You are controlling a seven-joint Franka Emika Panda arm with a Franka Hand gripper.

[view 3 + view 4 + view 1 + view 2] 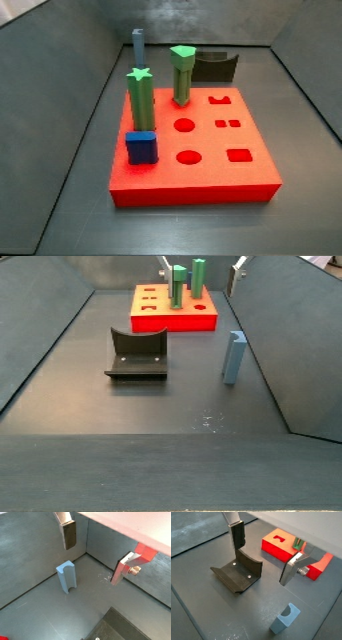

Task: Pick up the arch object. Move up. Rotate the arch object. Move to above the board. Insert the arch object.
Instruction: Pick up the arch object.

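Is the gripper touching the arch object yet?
Apart. In a wrist view the gripper hangs open above the floor, with bare floor between its fingers and the upright arch object.

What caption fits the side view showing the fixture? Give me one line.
Slate-blue arch object stands upright beside the fixture, red board behind; hand barely visible above.

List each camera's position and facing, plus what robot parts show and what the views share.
Wrist view: looks down at the standing arch object; gripper fingers spread, nothing between them.
Wrist view: looks down at the fixture, arch object and board; same gripper.
Side view: close to the board, facing the green pegs; arch object behind; no robot visible.
Side view: looks along the floor toward the board; only a gripper sliver.
All four share the arch object.
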